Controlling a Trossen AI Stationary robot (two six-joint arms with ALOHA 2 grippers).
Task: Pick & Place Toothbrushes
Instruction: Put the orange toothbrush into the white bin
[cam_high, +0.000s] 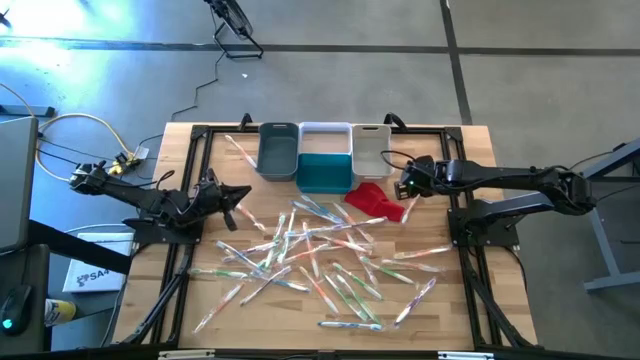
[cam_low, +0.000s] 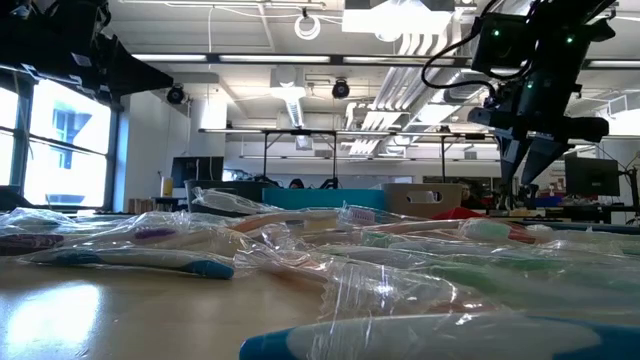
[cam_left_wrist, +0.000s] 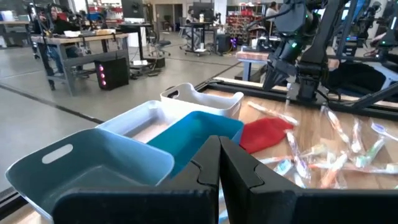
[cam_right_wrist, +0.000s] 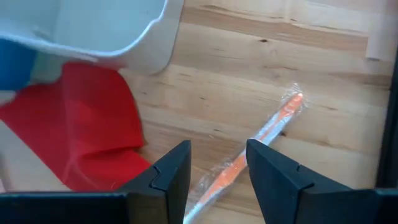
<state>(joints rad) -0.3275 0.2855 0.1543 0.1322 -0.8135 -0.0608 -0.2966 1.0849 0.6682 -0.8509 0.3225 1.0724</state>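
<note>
- Right wrist view: right gripper (cam_right_wrist: 216, 171) with fingers parted over an orange toothbrush (cam_right_wrist: 261, 137) lying on the table (cam_right_wrist: 261, 56) beside the red cloth (cam_right_wrist: 81, 124), nothing gripped.
- Left gripper (cam_left_wrist: 219, 177) closed, empty, near the bins (cam_left_wrist: 124, 149).
- Toothbrushes (cam_high: 320, 255) scattered mid-table.

High: looking down over the whole table (cam_high: 150, 300).
Low: looking level across it.
Wrists: both seeing the red cloth (cam_left_wrist: 264, 134).

Four bins (cam_high: 325, 155), one red cloth (cam_high: 372, 200)
</note>
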